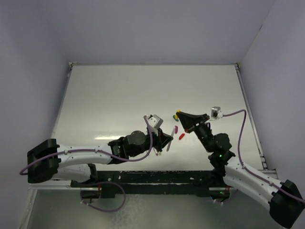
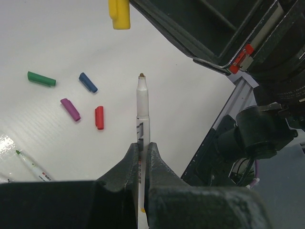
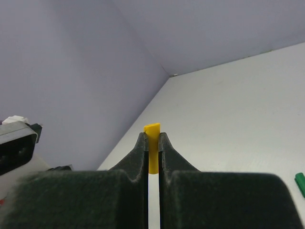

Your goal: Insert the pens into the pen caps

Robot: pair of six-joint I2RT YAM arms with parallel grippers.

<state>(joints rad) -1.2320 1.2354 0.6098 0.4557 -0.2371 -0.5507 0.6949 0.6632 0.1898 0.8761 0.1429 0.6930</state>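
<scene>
Left gripper (image 2: pixel 143 149): clamped on an uncapped pen (image 2: pixel 142 102).
Right gripper (image 3: pixel 152 137): clamped on the yellow cap (image 3: pixel 152 130).
Loose caps: green (image 2: pixel 41 78), blue (image 2: pixel 88 82), purple (image 2: pixel 70 109), red (image 2: pixel 99 117).

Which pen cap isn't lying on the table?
The yellow cap, clamped in the right gripper jaws. The green cap, blue cap, purple cap and red cap lie loose on the table.

Left tool (image 1: pixel 166 140) holds a pen (image 1: pixel 168 145) — right tool (image 1: pixel 180 114) holds a yellow cap (image 1: pixel 177 111).
</scene>
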